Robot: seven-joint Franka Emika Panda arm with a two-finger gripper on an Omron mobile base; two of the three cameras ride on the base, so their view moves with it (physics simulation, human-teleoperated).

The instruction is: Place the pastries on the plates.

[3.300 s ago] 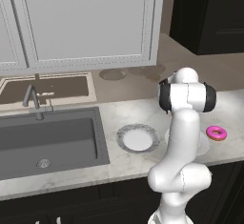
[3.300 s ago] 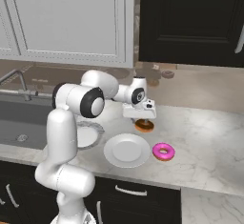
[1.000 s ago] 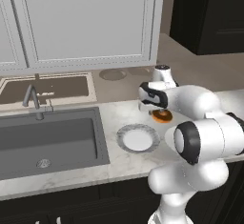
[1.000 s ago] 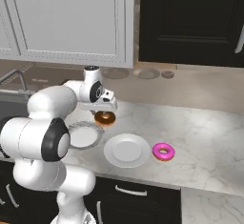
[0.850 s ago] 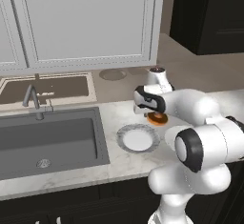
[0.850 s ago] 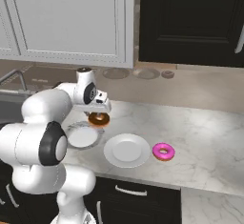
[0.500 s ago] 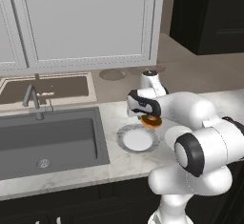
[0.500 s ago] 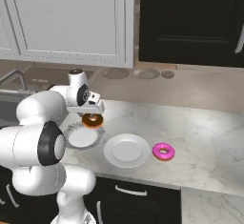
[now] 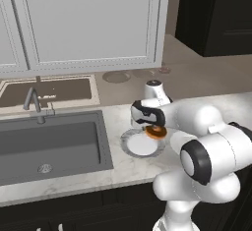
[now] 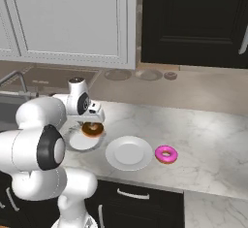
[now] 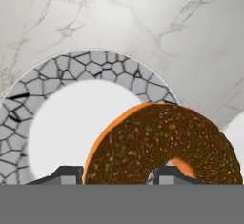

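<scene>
- Tool (image 10: 92,125) gripped the brown doughnut (image 10: 92,129) with its jaws narrowed on the ring, held above the speckled-rim plate (image 10: 77,143) at that plate's 3 o'clock edge.
- Plain white plate (image 10: 129,153) sat on the bench (image 10: 203,139) just beside the speckled one.
- Pink doughnut (image 10: 166,154) lay at the white plate's 3 o'clock, close by.

Arm folded low to its left, gripper (image 9: 155,129) pointing down.

The white arm bends at its dark elbow joint and reaches across in front of the base. The hand hangs vertical. The jaws stand partly closed, clamped on the brown doughnut (image 11: 162,147); both dark fingertips (image 11: 64,174) flank it.
</scene>
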